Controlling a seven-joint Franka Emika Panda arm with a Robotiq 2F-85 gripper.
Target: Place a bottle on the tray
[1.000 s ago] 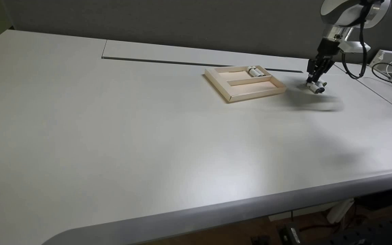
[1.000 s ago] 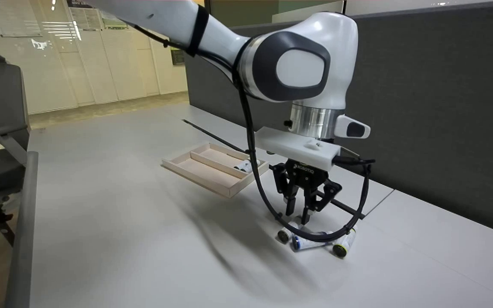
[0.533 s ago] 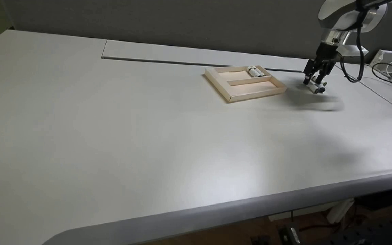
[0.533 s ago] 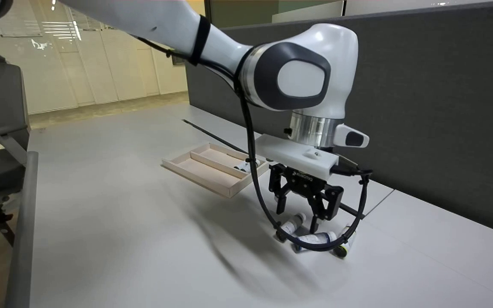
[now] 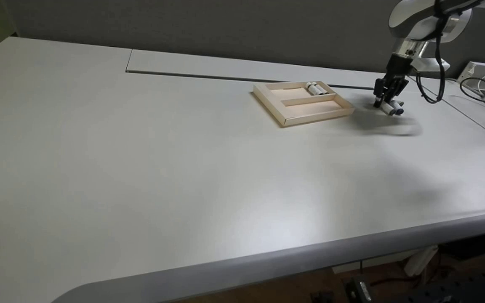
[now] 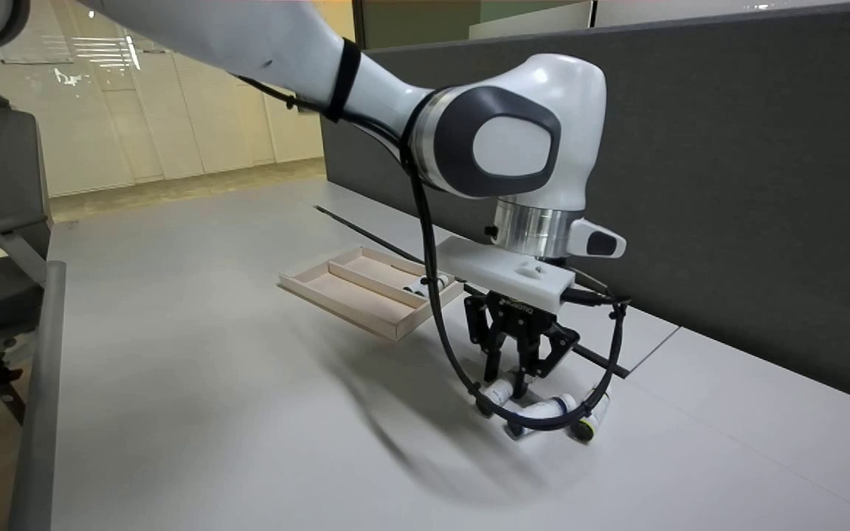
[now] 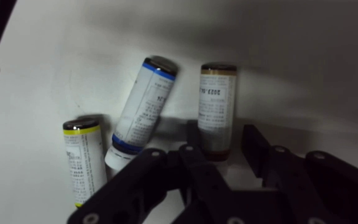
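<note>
On the white bench (image 5: 162, 168), near its back edge, the gripper (image 7: 221, 130) has part-open jaws holding nothing, with the brown-striped bottle (image 7: 217, 104) lying between them, so best center it, squeeze softly, then lift toward the wooden tray (image 5: 318, 117).

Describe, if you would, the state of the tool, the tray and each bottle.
Brown-banded bottle: lying.
Tool: partly open, straddling the brown-banded bottle.
Blue-banded bottle: lying, capped.
Yellow-banded bottle: lying, cap end unclear.
Tray: flat, two bottles lying in one compartment.
</note>
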